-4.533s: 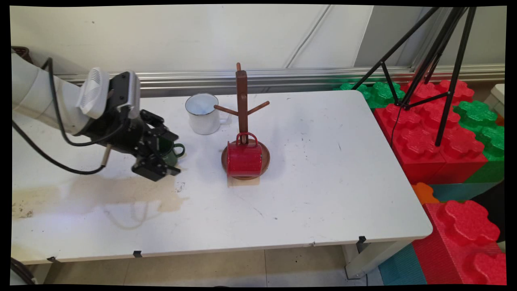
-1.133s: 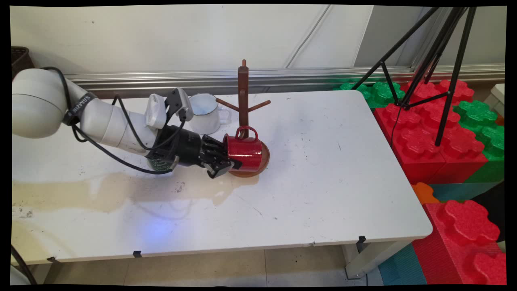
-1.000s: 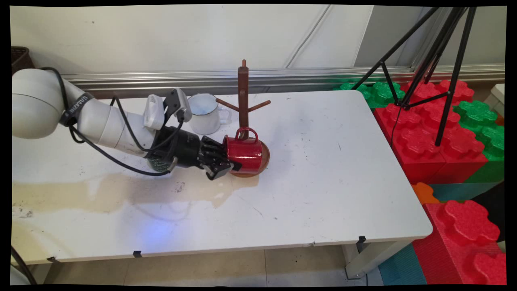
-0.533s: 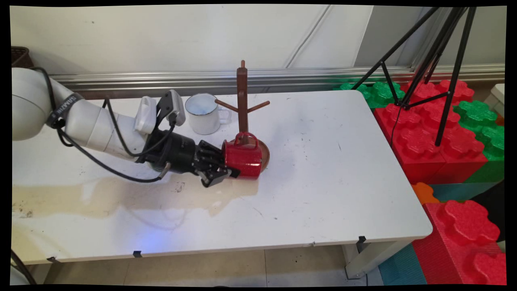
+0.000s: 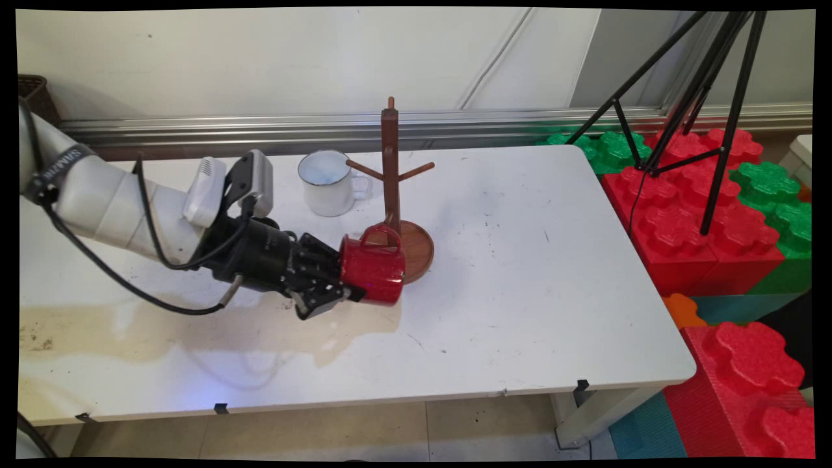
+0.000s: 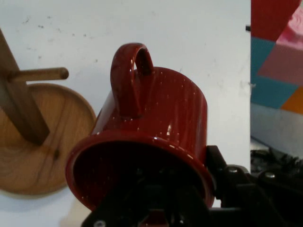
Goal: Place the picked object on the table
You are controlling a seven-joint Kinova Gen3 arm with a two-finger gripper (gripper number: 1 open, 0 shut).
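The white tabletop [image 5: 520, 273] carries the arm's pale brown shadow [image 5: 130, 318] along its near left area. Beyond the right edge of the tabletop stand large red and green toy blocks [image 5: 715, 214], with a black tripod [image 5: 708, 97] rising from them.

The arm [image 5: 110, 201] enters from the left, slanting down toward the table, with black cables [image 5: 130, 286] hanging from it.

A wooden mug tree [image 5: 390, 169] stands upright near the middle of the tabletop on a round wooden base [image 5: 416, 250]; its pegs are bare.

A white enamel mug [image 5: 327, 182] stands upright just left of the mug tree's post, behind the gripper.

The gripper [image 5: 338, 286] holds a red mug [image 5: 374, 273] on its side, mouth toward the gripper and handle upward. The jaws are closed on the rim of the red mug: in the hand view one finger [image 6: 232, 182] lies outside the wall, the other is inside the mouth. The red mug [image 6: 156, 137] lies at the near left edge of the round wooden base [image 6: 42, 142], overlapping it in the main view; whether it touches the base cannot be determined.
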